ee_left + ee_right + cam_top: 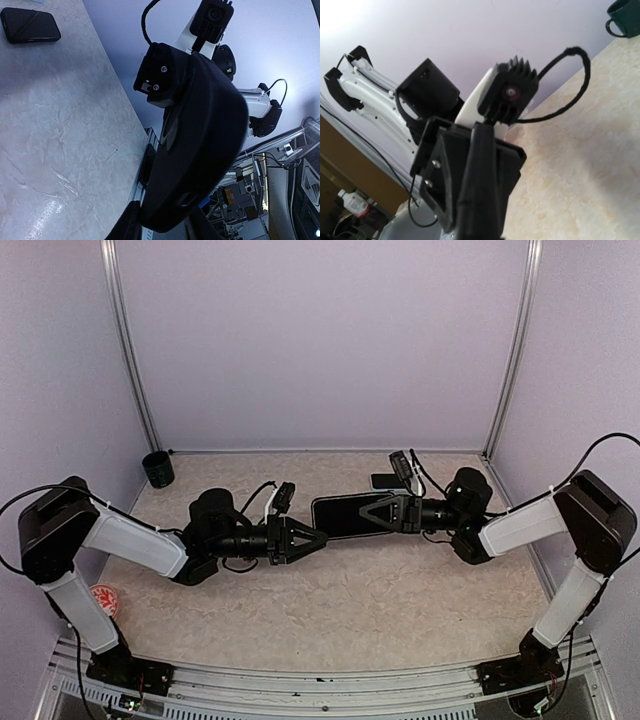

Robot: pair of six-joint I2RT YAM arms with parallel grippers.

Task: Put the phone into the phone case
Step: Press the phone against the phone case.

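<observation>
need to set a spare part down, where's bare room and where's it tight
Bare marble runs wide along the near side, between the arm bases and the black slab. Also free: the back strip between the green cup and the small phone. Crowded: the centre, where both jaws meet at the slab.

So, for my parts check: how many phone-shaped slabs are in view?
2. One slab is mid-table, gripped by the right claw. The second slab lies flat just behind it. None seems hidden.
</observation>
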